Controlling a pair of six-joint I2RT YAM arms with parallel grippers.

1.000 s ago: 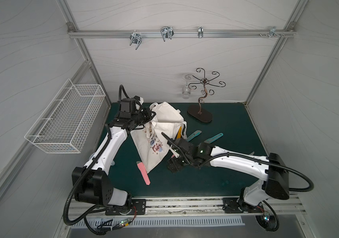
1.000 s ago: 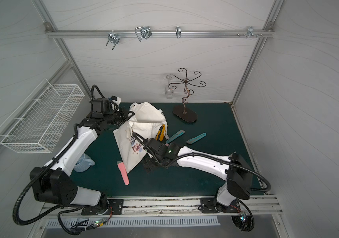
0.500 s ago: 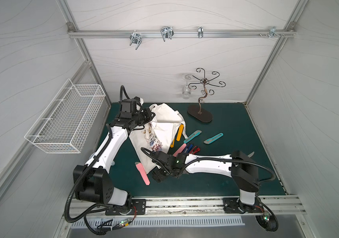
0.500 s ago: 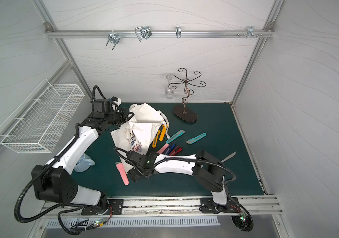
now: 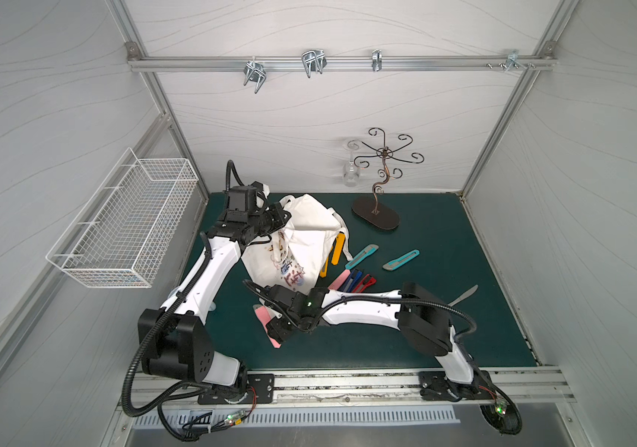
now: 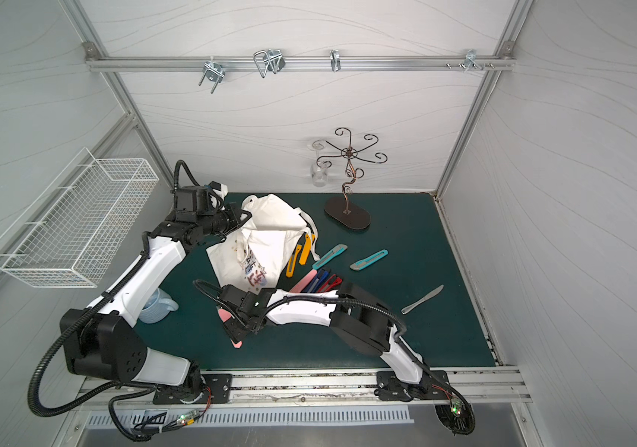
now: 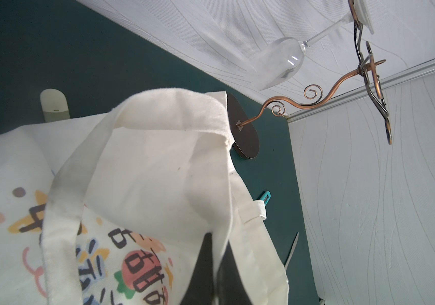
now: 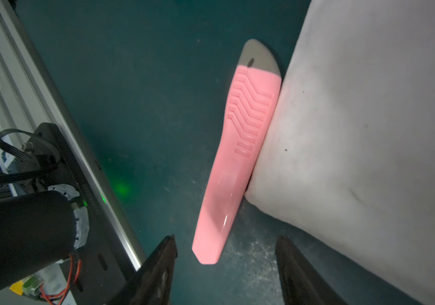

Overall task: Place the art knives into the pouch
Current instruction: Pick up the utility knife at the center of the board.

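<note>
The dark green table [image 5: 444, 329] carries everything but the white wire basket [image 5: 127, 228], which is fixed to the wall beyond its left edge. The pouch [image 5: 309, 228] lies crumpled toward the back-left corner, printed side up, its lower end reaching toward the middle of the table. Its upper rim is lifted by the left gripper [image 5: 278, 226]. In the left wrist view, the cream cloth [image 7: 145, 158] runs down between the dark fingers, which are pinched together on it. Near the back edge, just right of the pouch, the scrolled metal stand [image 5: 377, 218] is upright with a wine glass [image 5: 350, 176] hanging upside down from it. The right gripper [image 8: 225, 239] hangs low, left of centre and nearer the front edge, above the pink art knife [image 8: 237, 158]. Its fingers stand apart, one on each side of the knife's near end with a gap on both sides. That knife lies flat on the table, one long side against the pouch's edge [image 8: 369, 132]. Right of the pouch are two yellow knives [image 5: 338, 251], two teal ones [image 5: 361, 256] and a pink, blue and red cluster [image 5: 355, 280]. A metal table knife [image 5: 464, 296] lies near the right edge, and a pale blue cup [image 6: 156, 307] sits at the left edge.
</note>
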